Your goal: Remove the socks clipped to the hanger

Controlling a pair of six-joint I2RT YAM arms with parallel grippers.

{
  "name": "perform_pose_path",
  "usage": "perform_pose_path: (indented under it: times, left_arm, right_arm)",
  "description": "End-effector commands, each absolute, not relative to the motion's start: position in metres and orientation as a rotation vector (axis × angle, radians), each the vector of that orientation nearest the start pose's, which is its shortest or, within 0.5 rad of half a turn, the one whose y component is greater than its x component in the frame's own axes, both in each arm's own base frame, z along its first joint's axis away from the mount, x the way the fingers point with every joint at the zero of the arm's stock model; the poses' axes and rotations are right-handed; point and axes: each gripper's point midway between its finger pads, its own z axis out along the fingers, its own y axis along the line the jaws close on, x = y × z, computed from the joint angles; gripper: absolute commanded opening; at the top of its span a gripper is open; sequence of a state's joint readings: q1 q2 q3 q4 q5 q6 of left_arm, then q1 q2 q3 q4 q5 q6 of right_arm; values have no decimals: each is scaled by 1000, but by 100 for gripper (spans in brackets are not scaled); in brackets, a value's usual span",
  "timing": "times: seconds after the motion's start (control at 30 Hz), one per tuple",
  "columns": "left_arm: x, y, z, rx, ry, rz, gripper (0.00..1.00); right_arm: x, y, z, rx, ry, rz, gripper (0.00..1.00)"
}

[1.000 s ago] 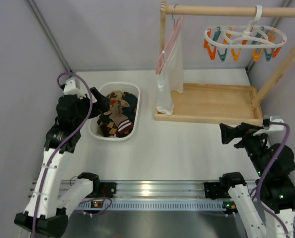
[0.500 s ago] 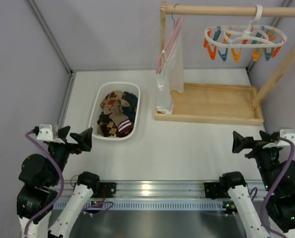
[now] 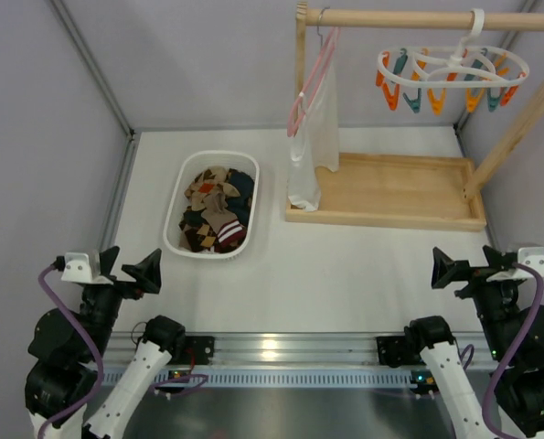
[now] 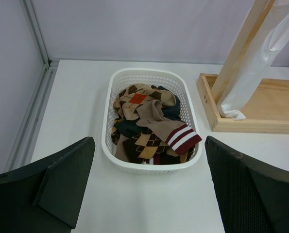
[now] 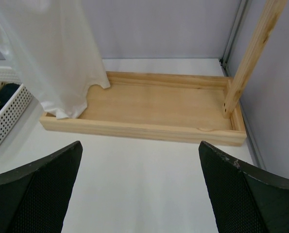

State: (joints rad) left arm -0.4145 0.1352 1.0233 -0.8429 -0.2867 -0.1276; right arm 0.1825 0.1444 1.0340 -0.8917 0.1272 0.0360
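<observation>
The hanger (image 3: 456, 66), a white oval ring, hangs by its white hook (image 3: 475, 22) from the wooden rail (image 3: 409, 18) at the far right of the worktop (image 3: 345, 265). Its orange clips (image 3: 388, 95) and teal clips (image 3: 399, 65) dangle loose below the ring. The socks (image 3: 215, 215) lie well apart from it, heaped in a white perforated basket (image 3: 173, 221) on the left half of the worktop. In the left wrist view the heap shows brown-and-tan argyle fabric (image 4: 139, 99) on top, a taupe sock with a red-and-white striped cuff (image 4: 183, 138) draped towards the near right rim, and dark navy fabric (image 4: 171, 111) tucked against the right wall.

A thin pink wire hanger (image 3: 306, 82) on the left end of the same rail carries a white cloth bag (image 3: 310, 155), whose lower edge rests in the left corner of the rack's wooden tray (image 3: 400, 192).

The left gripper (image 3: 130, 265) is held high near the front left edge, facing the basket, its black fingers (image 4: 61, 189) spread wide. The right gripper (image 3: 468, 267) sits near the front right edge, facing the tray, its fingers (image 5: 241, 194) likewise spread wide. Neither touches the socks, the basket or the rack.
</observation>
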Motion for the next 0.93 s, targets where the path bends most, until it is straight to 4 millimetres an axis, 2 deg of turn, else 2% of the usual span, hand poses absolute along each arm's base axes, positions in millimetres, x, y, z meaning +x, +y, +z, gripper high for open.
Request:
perform_pose_path:
  times: [0.0,0.17,0.37,0.77,0.9]
  left_arm:
    - [124,-6,343,9,1545,-200,98]
    - [126,-8,342,4,1550,-212,98]
    - [128,-12,341,7,1556,-231,98]
    - [132,-12,340,-1,1566,-221,98]
    - [134,-13,341,2,1568,-220,98]
  right_arm:
    - [117,-9,335,11,1577,28,99]
    - [118,-12,337,43,1555,24,99]
    - [125,-3,342,13,1538,64,99]
    - [140,-5,328,13,1598,20,100]
    - [141,-4,329,15,1596,26,99]
